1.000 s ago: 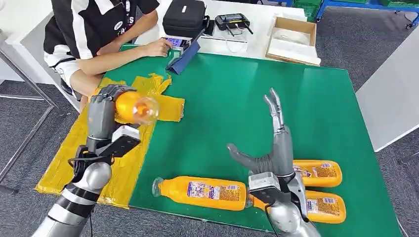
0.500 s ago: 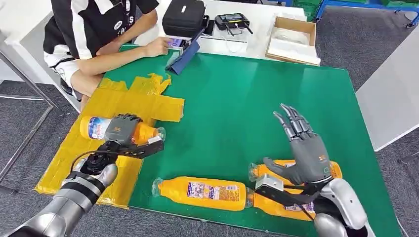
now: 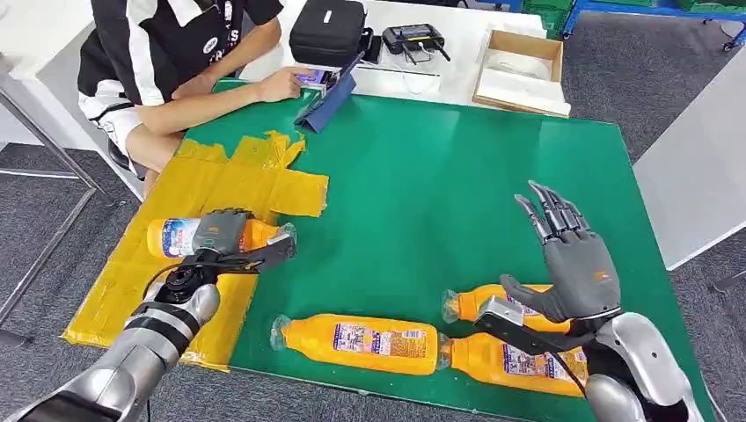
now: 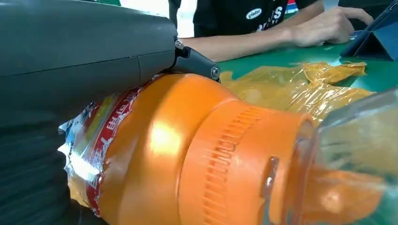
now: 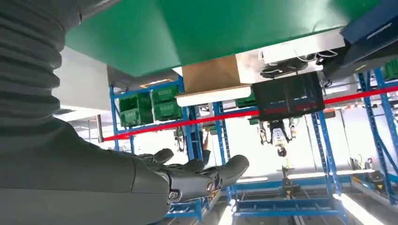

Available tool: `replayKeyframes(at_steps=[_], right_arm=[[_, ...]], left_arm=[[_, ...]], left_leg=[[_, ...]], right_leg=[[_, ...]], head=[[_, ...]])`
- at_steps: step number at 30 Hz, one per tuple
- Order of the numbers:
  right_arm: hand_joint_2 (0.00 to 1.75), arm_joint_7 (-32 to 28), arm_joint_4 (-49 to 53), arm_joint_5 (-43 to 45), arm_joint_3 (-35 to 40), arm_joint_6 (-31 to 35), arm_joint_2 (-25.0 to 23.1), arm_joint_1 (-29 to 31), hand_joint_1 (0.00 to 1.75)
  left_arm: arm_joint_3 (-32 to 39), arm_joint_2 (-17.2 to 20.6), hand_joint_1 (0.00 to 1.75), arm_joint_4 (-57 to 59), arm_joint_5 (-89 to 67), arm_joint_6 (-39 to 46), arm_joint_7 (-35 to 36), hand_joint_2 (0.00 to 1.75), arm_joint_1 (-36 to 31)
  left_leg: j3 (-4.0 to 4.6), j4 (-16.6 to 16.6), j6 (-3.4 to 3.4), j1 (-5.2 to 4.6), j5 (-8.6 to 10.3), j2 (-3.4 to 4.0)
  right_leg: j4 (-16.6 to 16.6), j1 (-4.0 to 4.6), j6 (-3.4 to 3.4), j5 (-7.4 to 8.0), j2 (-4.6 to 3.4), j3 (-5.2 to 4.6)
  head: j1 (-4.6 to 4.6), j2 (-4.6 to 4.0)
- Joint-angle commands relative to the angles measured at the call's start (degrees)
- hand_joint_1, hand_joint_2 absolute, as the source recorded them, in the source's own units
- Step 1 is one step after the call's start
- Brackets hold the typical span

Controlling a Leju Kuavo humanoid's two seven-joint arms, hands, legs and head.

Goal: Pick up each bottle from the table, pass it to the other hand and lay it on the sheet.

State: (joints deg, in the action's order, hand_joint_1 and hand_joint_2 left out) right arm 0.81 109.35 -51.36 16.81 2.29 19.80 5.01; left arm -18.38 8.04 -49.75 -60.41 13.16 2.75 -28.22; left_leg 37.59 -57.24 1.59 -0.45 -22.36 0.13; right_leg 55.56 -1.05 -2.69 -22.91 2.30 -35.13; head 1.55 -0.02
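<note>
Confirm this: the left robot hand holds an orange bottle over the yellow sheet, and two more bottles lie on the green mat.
Not quite. Three bottles lie on the green mat, not two: the head view shows a long bottle, a near bottle and a far bottle. The left robot hand does hold an orange bottle over the yellow sheet.

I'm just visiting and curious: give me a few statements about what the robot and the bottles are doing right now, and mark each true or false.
1. The left hand grips an orange bottle over the yellow sheet. True.
2. The right hand holds a bottle too. False: its fingers are spread and it holds nothing.
3. Three bottles lie on the green table. True: one long bottle at the front and two near the right hand.
4. The person is reaching for a bottle. False: the person's hand rests at a tablet at the far edge.
</note>
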Motion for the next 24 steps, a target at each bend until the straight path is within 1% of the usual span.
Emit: replayKeyframes(at_steps=[1,2,3,4,6,7,8,9,10,11,12,14,15,18,19,21,22,23,24], right_arm=[[1.75,-0.52,-5.17,1.6,-0.67,-3.09,2.19,4.68,0.0],[1.75,-0.7,-7.11,1.74,-0.56,-3.8,2.79,5.9,0.0],[1.75,-0.93,-8.06,1.7,-0.38,-4.3,3.24,6.3,0.0],[1.75,-1.28,-8.87,2.12,-0.19,-4.92,3.74,6.34,0.0],[1.75,-2.2,-10.42,2.92,0.67,-5.82,4.45,6.03,0.0],[1.75,-2.42,-10.89,2.87,1.31,-6.09,4.76,5.98,0.0],[1.75,-2.76,-11.59,3.09,2.78,-6.98,6.3,6.07,0.0],[1.75,-3.0,-12.17,3.21,3.61,-7.17,7.06,6.27,0.0],[1.75,-3.24,-12.48,3.44,4.09,-7.43,7.55,6.33,0.0],[1.75,-3.35,-12.67,3.58,4.17,-7.41,7.67,6.26,0.0],[1.75,-3.35,-12.67,3.58,4.17,-7.41,7.67,6.26,0.0],[1.75,-3.35,-12.67,3.58,4.17,-7.41,7.67,6.26,0.0],[1.75,-3.35,-12.67,3.58,4.17,-7.41,7.67,6.26,0.0],[1.75,-3.34,-12.55,3.55,4.13,-7.42,7.7,6.41,0.0],[1.75,-3.72,-12.33,4.35,4.47,-7.91,7.99,6.31,0.0],[1.75,-4.16,-12.69,5.11,4.94,-8.19,8.63,5.56,0.0],[1.75,-4.22,-12.71,5.19,4.94,-8.17,8.63,5.18,0.0],[1.75,-4.25,-12.7,5.24,5.06,-8.21,8.68,4.52,0.0],[1.75,-4.34,-12.79,5.31,5.26,-8.16,8.92,3.99,0.0]], left_arm=[[5.65,-3.75,0.61,2.95,9.48,-2.4,-6.96,1.75,-0.47],[5.94,-3.72,0.0,1.59,10.54,-1.95,-7.76,1.75,0.26],[7.3,-4.3,0.0,0.42,13.23,-2.24,-8.96,1.75,0.93],[8.74,-4.69,0.0,-1.39,17.28,-3.68,-10.79,1.75,1.74],[11.21,-5.15,0.0,-7.04,24.84,-5.64,-12.55,1.75,3.82],[12.1,-5.38,0.0,-9.07,27.64,-6.82,-12.81,1.75,4.51],[12.71,-5.19,0.0,-12.72,31.73,-8.38,-13.32,1.75,5.71],[12.98,-4.95,0.0,-15.32,34.77,-9.72,-13.5,1.75,6.53],[13.12,-4.67,0.0,-17.3,36.86,-10.5,-13.97,1.75,7.2],[13.08,-4.43,0.0,-18.3,37.24,-10.74,-13.58,1.75,7.55],[13.08,-4.43,0.0,-18.3,37.24,-10.74,-13.58,1.75,7.55],[13.08,-4.43,0.0,-18.3,37.24,-10.74,-13.58,1.75,7.55],[13.08,-4.43,0.0,-18.3,37.24,-10.74,-13.58,1.75,7.55],[13.04,-4.41,0.0,-18.28,37.24,-10.74,-13.59,1.75,7.63],[13.59,-4.66,0.0,-19.45,40.71,-11.63,-14.98,1.75,8.08],[13.73,-3.81,0.0,-25.34,46.29,-13.03,-16.06,1.75,10.41],[13.74,-3.49,0.0,-27.12,47.45,-13.44,-16.16,1.75,11.2],[13.98,-3.13,0.0,-30.19,49.03,-13.82,-16.22,1.75,12.64],[14.12,-2.8,0.0,-32.59,52.87,-16.05,-15.35,1.75,13.87]], left_leg=[[-0.33,0.0,-0.08,0.0,-0.13,0.06],[-0.2,0.03,-0.06,-0.01,-0.07,0.09],[-0.42,0.0,-0.09,-0.02,-0.16,0.1],[-0.29,0.02,-0.06,-0.01,-0.09,0.06],[-0.63,-0.02,-0.13,0.03,-0.25,0.1],[-0.3,0.0,-0.08,0.05,-0.13,0.11],[-0.15,0.0,-0.06,0.04,-0.07,0.06],[-0.34,-0.04,-0.09,0.05,-0.18,0.04],[-0.28,-0.02,-0.08,0.05,-0.15,0.06],[-0.23,0.0,-0.07,0.03,-0.12,0.08],[-0.44,-0.06,-0.12,0.04,-0.26,0.15],[-0.21,0.03,-0.07,0.01,-0.09,0.06],[-0.46,-0.03,-0.13,0.04,-0.23,0.04],[-0.23,0.03,-0.08,0.01,-0.1,0.07],[-0.46,-0.03,-0.14,0.03,-0.22,0.08],[-0.15,0.02,-0.07,0.03,-0.08,0.08],[-0.36,-0.03,-0.11,0.05,-0.19,0.1],[-0.23,0.0,-0.09,0.06,-0.14,0.11],[-0.48,-0.06,-0.14,0.08,-0.28,0.13]], right_leg=[[-0.04,-0.02,0.09,-0.1,-0.2,0.33],[-0.05,-0.02,0.07,-0.03,-0.18,0.19],[-0.04,-0.05,0.09,-0.12,-0.26,0.43],[-0.07,-0.03,0.07,-0.05,-0.19,0.31],[-0.08,-0.02,0.14,-0.17,-0.34,0.68],[-0.1,0.01,0.08,-0.05,-0.25,0.37],[-0.08,0.02,0.06,-0.02,-0.15,0.22],[-0.06,0.01,0.09,-0.12,-0.19,0.42],[-0.07,0.01,0.08,-0.1,-0.19,0.36],[-0.08,0.0,0.06,-0.06,-0.18,0.29],[-0.04,0.01,0.12,-0.17,-0.31,0.5],[-0.09,-0.01,0.06,-0.04,-0.14,0.26],[-0.04,0.0,0.12,-0.18,-0.2,0.53],[-0.07,0.0,0.07,-0.05,-0.16,0.27],[-0.03,0.01,0.13,-0.17,-0.25,0.51],[-0.07,0.03,0.06,-0.03,-0.16,0.19],[-0.04,0.04,0.11,-0.13,-0.25,0.41],[-0.07,0.05,0.08,-0.07,-0.21,0.28],[-0.04,0.06,0.14,-0.2,-0.31,0.54]], head=[[0.0,0.0],[0.0,0.0],[0.02,0.0],[0.0,0.0],[0.0,0.0],[0.0,0.0],[0.0,0.0],[-0.02,0.0],[-0.02,0.0],[-0.02,0.0],[0.0,0.0],[-0.02,0.0],[0.0,0.0],[0.0,0.0],[0.0,0.0],[0.0,0.0],[0.0,0.0],[0.0,0.0],[0.0,0.0]])
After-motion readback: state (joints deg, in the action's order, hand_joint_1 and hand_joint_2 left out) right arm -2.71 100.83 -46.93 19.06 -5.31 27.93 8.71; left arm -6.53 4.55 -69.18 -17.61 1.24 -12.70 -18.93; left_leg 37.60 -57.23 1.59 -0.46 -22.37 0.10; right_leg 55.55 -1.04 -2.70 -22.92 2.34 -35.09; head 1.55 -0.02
